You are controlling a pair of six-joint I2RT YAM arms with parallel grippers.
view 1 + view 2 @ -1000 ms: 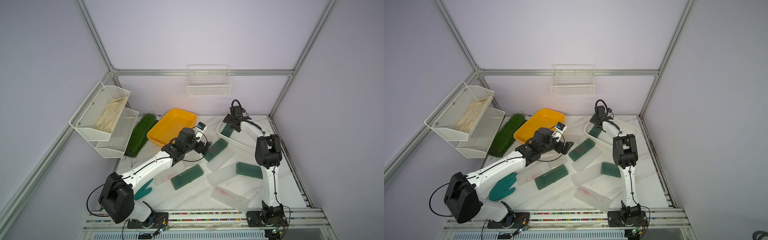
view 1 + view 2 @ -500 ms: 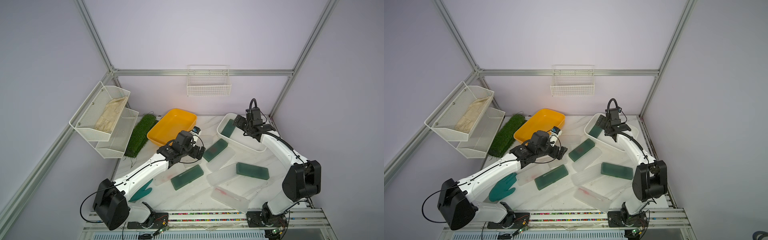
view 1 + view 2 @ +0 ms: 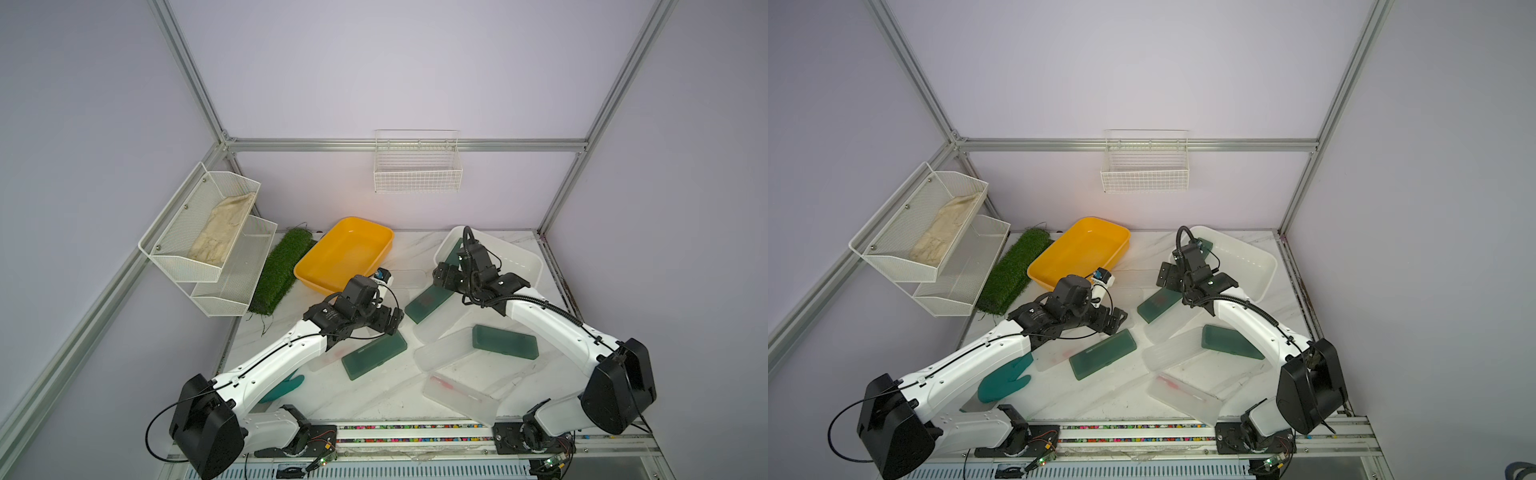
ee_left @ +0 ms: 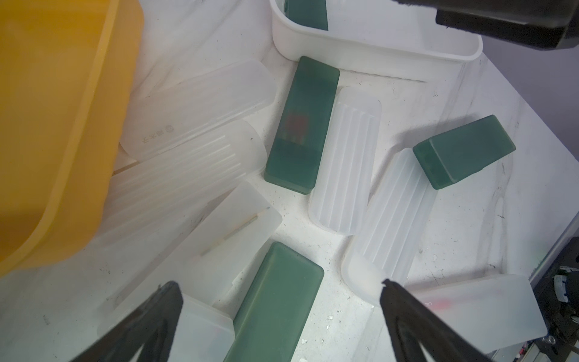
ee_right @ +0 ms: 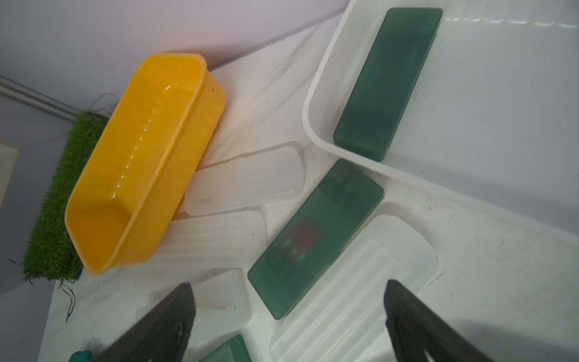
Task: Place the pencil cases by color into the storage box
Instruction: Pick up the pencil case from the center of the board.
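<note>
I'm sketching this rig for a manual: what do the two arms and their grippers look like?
Both the left arm and right arm have white link shells with bulky black joint housings and thin black cables running along them. The left gripper and right gripper are black, with flat tapering fingers.

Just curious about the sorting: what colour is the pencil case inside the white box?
The pencil case is translucent dark green, clearest in the right wrist view.
</note>
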